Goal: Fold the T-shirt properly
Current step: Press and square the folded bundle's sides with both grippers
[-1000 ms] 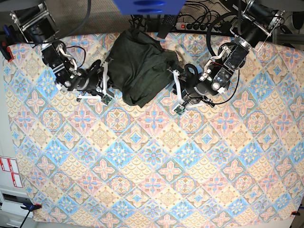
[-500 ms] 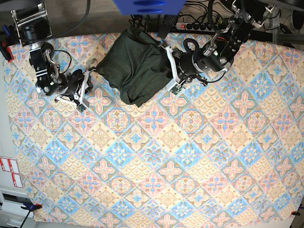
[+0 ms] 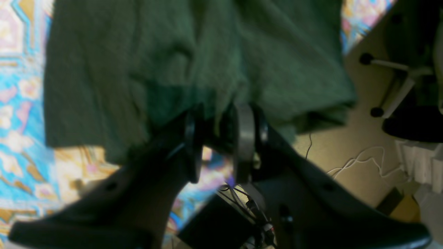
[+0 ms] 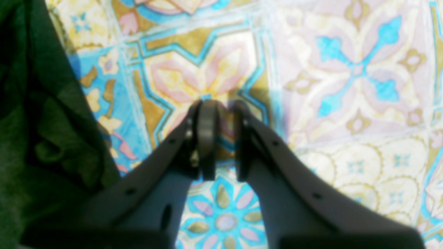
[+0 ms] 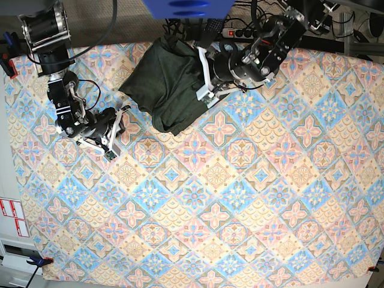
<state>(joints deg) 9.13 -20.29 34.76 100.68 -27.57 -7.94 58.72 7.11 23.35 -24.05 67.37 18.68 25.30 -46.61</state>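
The T-shirt (image 5: 170, 84) lies bunched in a dark olive heap at the far edge of the patterned tablecloth (image 5: 240, 198). The left gripper (image 3: 216, 138) has its jaws drawn in on a fold at the shirt's edge; in the left wrist view green fabric fills the gap between the two pads and spreads out ahead of and above them. Past the shirt, to that gripper's right, the table ends and bare floor shows with a white cable (image 3: 360, 166) and the legs of a rolling chair (image 3: 391, 90). In the base view this arm reaches in from the far side, close to a power strip (image 5: 243, 32) and a blue object (image 5: 187, 8) just beyond the shirt.

The right gripper (image 4: 221, 138) hangs over bare cloth with its jaws narrowly apart and nothing between them; only the tile pattern shows in the gap. The shirt's rumpled edge (image 4: 45, 131) lies to its left, near but not touching the fingers. Nothing stands between that gripper and the garment.
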